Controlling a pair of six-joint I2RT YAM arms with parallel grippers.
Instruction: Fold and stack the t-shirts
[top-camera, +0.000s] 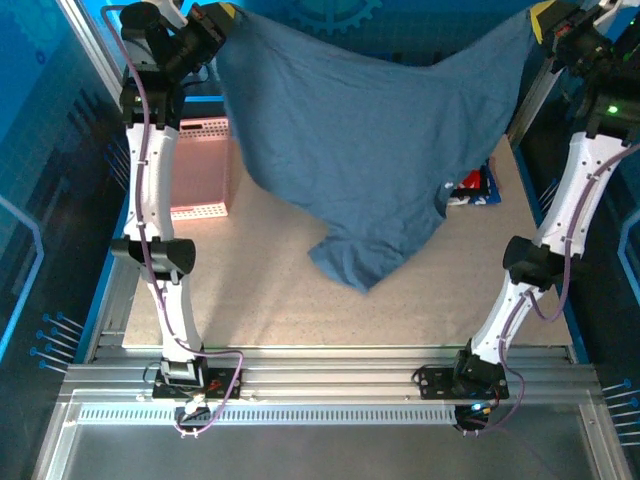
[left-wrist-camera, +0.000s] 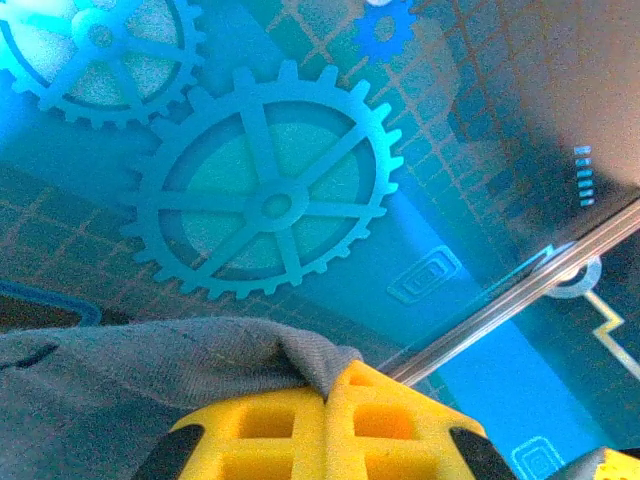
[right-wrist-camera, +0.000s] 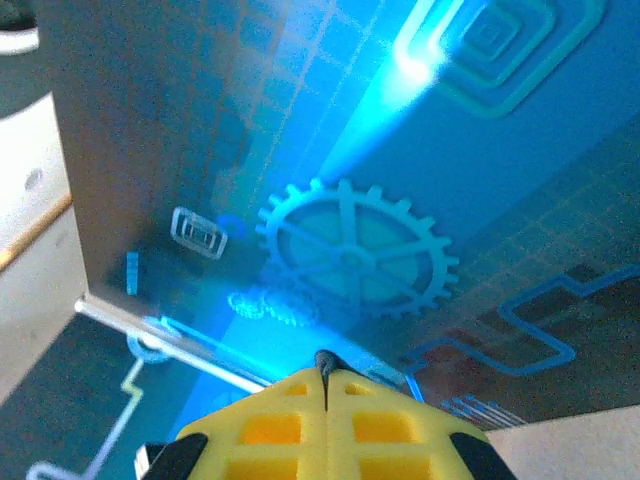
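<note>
A large slate-blue t-shirt (top-camera: 370, 140) hangs stretched in the air between both arms, its lower part drooping down to the table near the middle. My left gripper (top-camera: 222, 14) is shut on one top corner at the upper left; in the left wrist view the grey-blue cloth (left-wrist-camera: 180, 380) comes out from between the yellow fingers (left-wrist-camera: 260, 430). My right gripper (top-camera: 545, 17) is shut on the other top corner at the upper right; a small dark tip of cloth (right-wrist-camera: 324, 361) pokes out between its closed fingers (right-wrist-camera: 380, 430). Folded t-shirts (top-camera: 474, 186), red and dark, lie partly hidden behind the hanging shirt.
A pink lattice basket (top-camera: 200, 170) stands at the back left of the table (top-camera: 270, 300), beside my left arm. Metal frame rails (top-camera: 330, 370) run along the near edge. A blue wall with gear prints rises behind the table.
</note>
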